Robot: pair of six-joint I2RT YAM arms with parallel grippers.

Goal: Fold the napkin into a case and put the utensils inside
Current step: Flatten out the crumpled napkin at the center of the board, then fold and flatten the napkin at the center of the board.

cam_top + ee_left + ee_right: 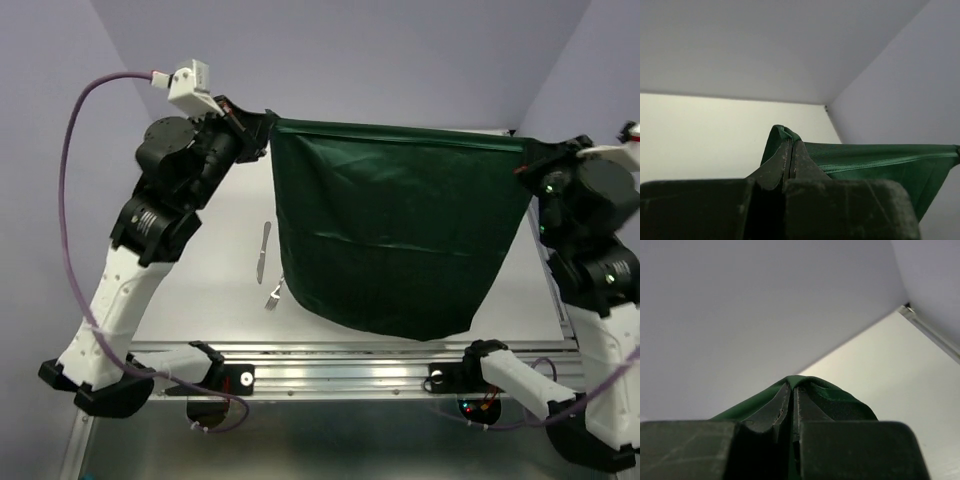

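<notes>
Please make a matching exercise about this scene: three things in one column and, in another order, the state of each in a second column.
1. dark green cloth napkin
2. two slim silver metal utensils
3. left gripper

A. shut on a corner of the cloth
B. lying flat on the white table
C. hanging, stretched in the air

Pairs: 1-C, 2-B, 3-A.

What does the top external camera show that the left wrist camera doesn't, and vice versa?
Only the top external view: the slim silver metal knife and silver metal fork lying on the white table, and the right end effector clamping one top corner. Only the left wrist view: close up, the fingers shut on a bunched corner. Both: the dark green cloth napkin held up taut by the left end effector.
</notes>
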